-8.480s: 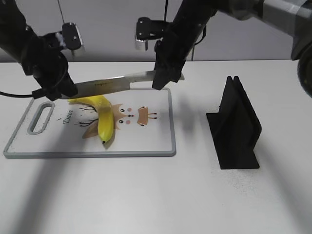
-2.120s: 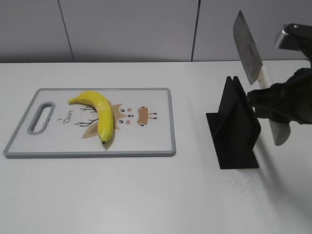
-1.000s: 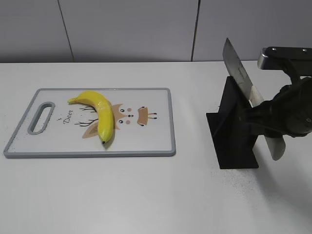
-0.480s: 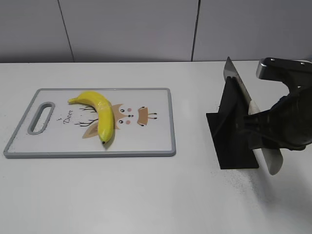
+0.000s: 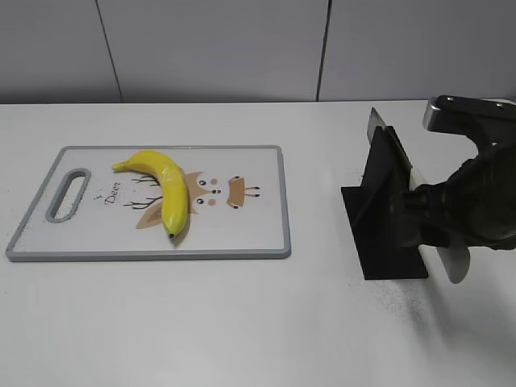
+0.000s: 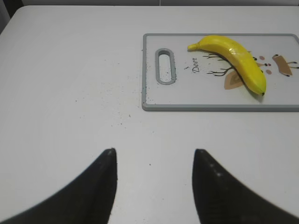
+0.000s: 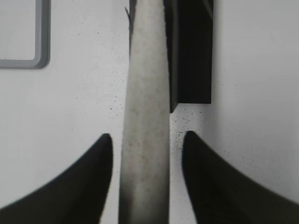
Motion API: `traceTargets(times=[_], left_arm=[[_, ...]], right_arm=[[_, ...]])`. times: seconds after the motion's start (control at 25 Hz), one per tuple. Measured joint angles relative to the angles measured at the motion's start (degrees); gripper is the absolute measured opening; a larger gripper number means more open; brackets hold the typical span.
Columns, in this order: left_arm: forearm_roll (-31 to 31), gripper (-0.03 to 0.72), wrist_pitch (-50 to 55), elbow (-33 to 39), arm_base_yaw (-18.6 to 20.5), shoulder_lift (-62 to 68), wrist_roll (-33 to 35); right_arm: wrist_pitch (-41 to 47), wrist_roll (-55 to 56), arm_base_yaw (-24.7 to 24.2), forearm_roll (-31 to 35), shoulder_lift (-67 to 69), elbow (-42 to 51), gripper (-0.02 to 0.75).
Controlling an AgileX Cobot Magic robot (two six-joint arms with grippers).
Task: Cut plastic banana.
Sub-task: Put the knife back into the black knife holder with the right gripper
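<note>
One glossy yellow plastic banana (image 5: 163,190) lies on my screen, curved and whole, on the white rectangular cutting board with a grey rim (image 5: 242,242), its stubby stem toward the board's slotted grey handle hole (image 5: 68,193) and its small dark tip pointing at the near edge. It rests across the printed deer drawing beside the word "Deer", and I see no cut in it. From the left wrist camera the same banana (image 6: 233,53) sits well ahead of the left pincer (image 6: 154,163), whose two dark fingers (image 6: 105,177) are spread wide over the bare white table (image 6: 70,93) with nothing between them; this arm does not appear in the exterior view. Off to the right of the board, well apart from it, stands the black plastic knife stand (image 5: 387,218). The right pincer (image 5: 431,222) is just beside that stand, opening around the pale handle of a knife (image 5: 455,258); the steel blade (image 5: 377,122) runs up along the top of the stand, with only its far corner showing above it. In the right wrist camera the pale handle (image 7: 145,116) runs straight up the middle between the two dark fingers (image 7: 100,168), with the black stand (image 7: 191,51) just to its right and a corner of the board's grey rim (image 7: 42,42) at the upper left.
</note>
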Motion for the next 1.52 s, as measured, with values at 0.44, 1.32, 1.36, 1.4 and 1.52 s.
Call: traceTargets(times=[0.44,1.32,1.36,1.4,1.52], left_arm=[[0.1,0.508,0.0,0.0,0.0,0.0,0.0],[0.1,0.508,0.0,0.0,0.0,0.0,0.0],[0.1,0.508,0.0,0.0,0.0,0.0,0.0],[0.1,0.508,0.0,0.0,0.0,0.0,0.0],[0.1,0.508,0.0,0.0,0.0,0.0,0.0]], right_arm=[[11.1,-7.4,0.0,0.3,-6.3,-10.9,0.617],[28.6,-28.1,0.0,0.7,-64.6,0.9,0.573],[28.6,-28.1,0.0,0.7,-66.0,1.3,0.573],[28.7,-28.1,0.0,0.7,-67.3,1.9,0.573],[28.7,-28.1,0.0,0.7,-69.4,4.7,0.573]])
